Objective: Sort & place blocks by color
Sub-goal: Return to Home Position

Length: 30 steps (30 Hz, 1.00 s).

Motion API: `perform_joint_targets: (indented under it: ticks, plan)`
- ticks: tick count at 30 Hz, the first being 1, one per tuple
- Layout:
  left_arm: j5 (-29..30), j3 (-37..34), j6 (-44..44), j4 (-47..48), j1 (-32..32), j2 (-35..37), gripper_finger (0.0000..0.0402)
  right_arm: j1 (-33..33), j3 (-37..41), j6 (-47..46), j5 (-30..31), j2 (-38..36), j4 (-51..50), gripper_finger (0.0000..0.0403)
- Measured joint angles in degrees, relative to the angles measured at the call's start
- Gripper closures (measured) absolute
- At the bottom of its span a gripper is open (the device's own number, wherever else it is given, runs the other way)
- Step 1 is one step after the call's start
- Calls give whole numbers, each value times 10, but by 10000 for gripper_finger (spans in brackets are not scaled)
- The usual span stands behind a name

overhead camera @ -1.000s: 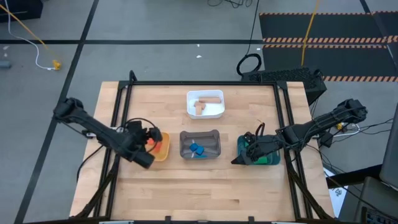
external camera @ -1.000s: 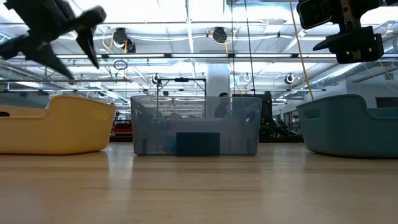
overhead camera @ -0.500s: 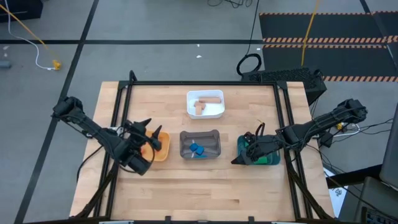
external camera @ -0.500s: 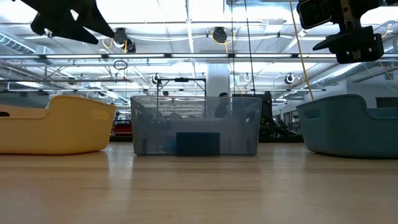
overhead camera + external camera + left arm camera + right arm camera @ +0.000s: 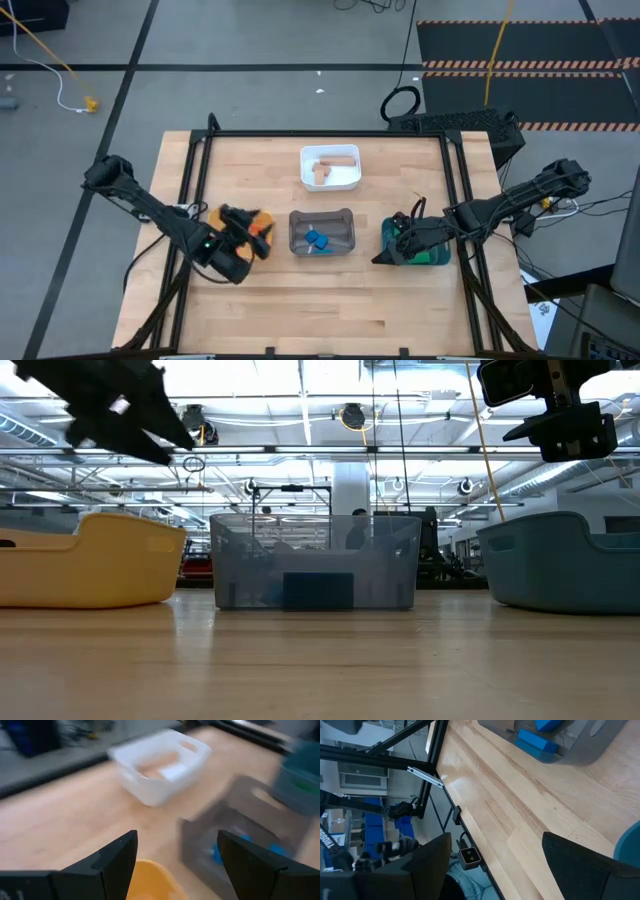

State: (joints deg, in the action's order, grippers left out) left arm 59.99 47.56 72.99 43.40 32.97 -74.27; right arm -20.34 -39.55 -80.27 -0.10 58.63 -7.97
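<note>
Four trays hold the blocks. The white tray (image 5: pixel 350 178) has tan blocks (image 5: pixel 328 166). The grey tray (image 5: pixel 322 217) holds blue blocks (image 5: pixel 317 240), also seen in the right wrist view (image 5: pixel 536 741). Red-orange blocks (image 5: pixel 262 228) lie in the yellow tray (image 5: pixel 262 247), mostly hidden under my left arm. My left gripper (image 5: pixel 256 236) hovers open above that tray, and nothing is between its fingers (image 5: pixel 175 840). My right gripper (image 5: pixel 386 254) hangs open at the near left corner of the teal tray (image 5: pixel 432 256), hiding most of its contents.
The three coloured trays stand in a row across the table's middle, with the white one behind them toward the far edge. Bare wood (image 5: pixel 320 300) spreads along the near side. A black frame (image 5: pixel 195 170) borders the table top.
My left gripper has risen from its downward-pointing pose over the yellow tray and turned, and now points more toward the grey tray. The right arm and the trays have stayed where they were.
</note>
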Motion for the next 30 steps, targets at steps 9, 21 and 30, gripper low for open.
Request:
perform_joint_targets:
  ticks: [9, 21, 30]
  plan:
    - [-146, -67, -476, -432, -94, 5, 128, 0, 0, 0, 0, 0, 0, 101]
    - [-522, -67, -706, -343, -333, 116, 128, 0, 0, 0, 0, 0, 0, 101]
    - [-567, -67, -807, -184, -408, 228, 128, 0, 0, 0, 0, 0, 0, 101]
